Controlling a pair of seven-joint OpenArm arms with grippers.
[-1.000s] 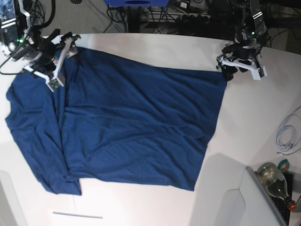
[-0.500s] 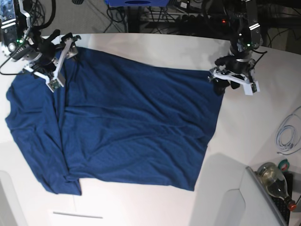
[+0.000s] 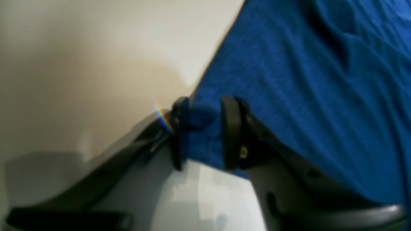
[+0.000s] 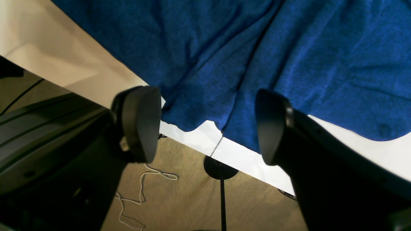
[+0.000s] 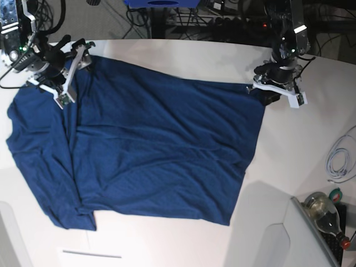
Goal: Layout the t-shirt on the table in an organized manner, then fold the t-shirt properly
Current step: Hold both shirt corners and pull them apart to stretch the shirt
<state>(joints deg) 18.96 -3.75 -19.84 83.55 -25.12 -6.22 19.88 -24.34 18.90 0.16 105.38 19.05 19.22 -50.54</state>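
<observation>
Left gripper (image 3: 200,133) open around t-shirt (image 5: 156,144) corner; no writing.

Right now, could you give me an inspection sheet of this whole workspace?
Surface: white table, mostly covered.
Job's things: navy t-shirt spread out, wrinkled.
Clutter: glass bottle at the lower right.
Grippers: left gripper has its jaws around the shirt's corner, with cloth between them; right gripper open above the shirt's edge.
Cables: coiled white cable on the table; more on the floor.
Surroundings: blue bin behind the table.
</observation>
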